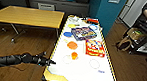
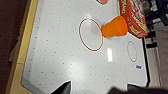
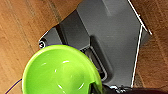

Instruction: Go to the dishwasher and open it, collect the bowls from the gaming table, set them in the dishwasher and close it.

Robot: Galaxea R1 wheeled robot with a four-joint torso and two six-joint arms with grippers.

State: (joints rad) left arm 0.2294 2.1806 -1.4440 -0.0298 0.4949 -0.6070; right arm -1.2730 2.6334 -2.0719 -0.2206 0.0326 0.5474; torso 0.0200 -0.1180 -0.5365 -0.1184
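Bowls are the business right now: we're in the collecting step at the gaming table (image 1: 107, 71). One green bowl (image 3: 60, 71) sits right up against the right gripper (image 3: 96, 87), its rim at the dark fingers, and from how close it hangs over the wooden floor (image 3: 20, 30) and the robot's grey base (image 3: 107, 32) I'd judge it's being carried; whether the fingers are truly pinching that rim I cannot tell.

Over on the other side, the left gripper (image 1: 48, 62) reaches in over the near corner of the white surface. The fingers (image 2: 63, 88) look spread, with nothing between them. Ahead of those fingers, a little way out across the surface, lies an orange cup-shaped bowl (image 2: 115, 26), standing upright just beside a red ring (image 2: 90, 34) printed on the surface and clear of the red box (image 2: 133, 17). Farther beyond the fingers there's a flatter orange bowl (image 1: 72, 45), then a blue dish (image 1: 68, 34) and a yellow one (image 1: 71, 25) near the far end.

My read: the flatter orange one is the target. The next move calls for moving the left arm up along the table's left side toward it, leaving the cup-shaped one where it is.
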